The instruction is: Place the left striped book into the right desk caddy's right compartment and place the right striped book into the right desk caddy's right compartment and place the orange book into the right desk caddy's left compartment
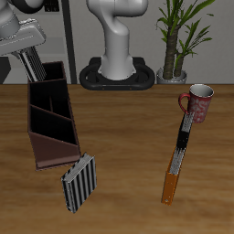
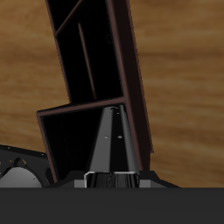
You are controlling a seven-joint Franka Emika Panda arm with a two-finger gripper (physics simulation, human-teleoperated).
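Observation:
My gripper (image 1: pixel 33 66) hangs over the back end of the right desk caddy (image 1: pixel 41 137), a long dark maroon tray with dividers. It is shut on a striped book (image 1: pixel 35 69) held upright. In the wrist view this book (image 2: pixel 114 140) shows edge-on as a thin grey strip reaching down into the caddy's (image 2: pixel 133 79) end compartment. I cannot tell which striped book it is. The other striped book (image 1: pixel 79 183) stands upright just in front of the caddy's front end. The orange book (image 1: pixel 171 181) stands on edge near the table's front edge, far from the gripper.
A narrow black book (image 1: pixel 183 137) with white marks stands end to end with the orange book. A red mug (image 1: pixel 198 102) stands behind it. The robot's base (image 1: pixel 117 73) and a potted plant (image 1: pixel 178 37) are at the table's back.

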